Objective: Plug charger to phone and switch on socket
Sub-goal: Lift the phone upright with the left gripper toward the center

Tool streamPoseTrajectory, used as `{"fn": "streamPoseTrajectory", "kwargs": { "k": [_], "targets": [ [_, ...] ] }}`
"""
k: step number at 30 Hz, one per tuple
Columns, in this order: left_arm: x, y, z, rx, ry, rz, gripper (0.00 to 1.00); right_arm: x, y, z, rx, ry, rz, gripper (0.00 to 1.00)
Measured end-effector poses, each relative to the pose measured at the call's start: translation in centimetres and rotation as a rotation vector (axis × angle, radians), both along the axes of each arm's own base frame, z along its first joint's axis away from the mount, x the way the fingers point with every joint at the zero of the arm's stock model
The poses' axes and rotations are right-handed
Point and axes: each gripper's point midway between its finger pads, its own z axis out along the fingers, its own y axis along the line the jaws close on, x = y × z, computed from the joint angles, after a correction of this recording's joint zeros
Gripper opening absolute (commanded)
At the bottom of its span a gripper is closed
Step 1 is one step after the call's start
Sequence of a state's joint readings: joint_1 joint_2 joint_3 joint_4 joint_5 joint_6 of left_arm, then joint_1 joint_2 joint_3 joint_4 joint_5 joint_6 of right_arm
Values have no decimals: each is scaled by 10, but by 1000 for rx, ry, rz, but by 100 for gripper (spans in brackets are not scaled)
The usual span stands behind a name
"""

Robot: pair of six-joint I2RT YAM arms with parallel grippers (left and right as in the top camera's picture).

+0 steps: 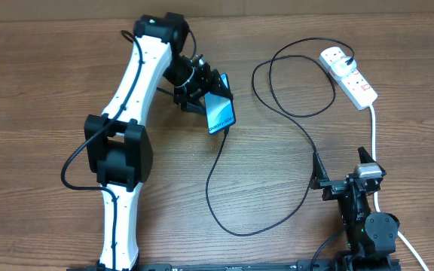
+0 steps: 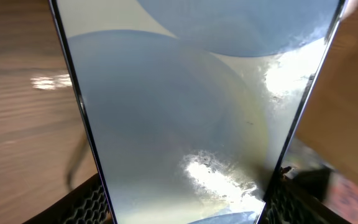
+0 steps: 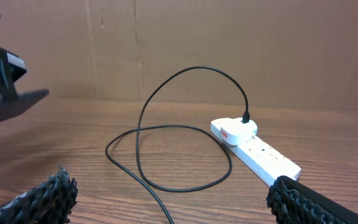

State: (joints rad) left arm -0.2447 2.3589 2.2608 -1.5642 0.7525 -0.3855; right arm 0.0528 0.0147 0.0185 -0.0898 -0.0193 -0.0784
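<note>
My left gripper [image 1: 202, 96] is shut on the phone [image 1: 219, 113] and holds it tilted above the table. The phone's light blue screen fills the left wrist view [image 2: 185, 112], between the two fingers [image 2: 185, 208]. The black charger cable [image 1: 215, 197] is not plugged into the phone; it loops across the table and ends at a white plug [image 1: 334, 57] seated in the socket [image 1: 355, 81]. My right gripper [image 1: 341, 172] is open and empty, well above the table, with the cable [image 3: 143, 177] seen between its fingers [image 3: 173, 199]. The socket also shows in the right wrist view [image 3: 263, 157].
The socket's thick white cord [image 1: 373, 128] runs down the right side past my right arm. A brown cardboard wall [image 3: 229, 43] stands behind the table. The cable makes a wide loop [image 1: 292, 79] left of the socket.
</note>
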Motion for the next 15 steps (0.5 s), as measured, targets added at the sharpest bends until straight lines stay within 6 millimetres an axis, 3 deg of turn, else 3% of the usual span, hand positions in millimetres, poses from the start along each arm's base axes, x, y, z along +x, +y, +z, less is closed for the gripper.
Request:
{"fn": "streamPoseTrajectory", "kwargs": {
  "k": [7, 15],
  "targets": [
    [4, -14, 31, -233, 57, 56, 52, 0, 0, 0, 0, 0, 0, 100],
    [4, -26, 56, -383, 123, 96, 51, 0, 0, 0, 0, 0, 0, 100]
  ]
}}
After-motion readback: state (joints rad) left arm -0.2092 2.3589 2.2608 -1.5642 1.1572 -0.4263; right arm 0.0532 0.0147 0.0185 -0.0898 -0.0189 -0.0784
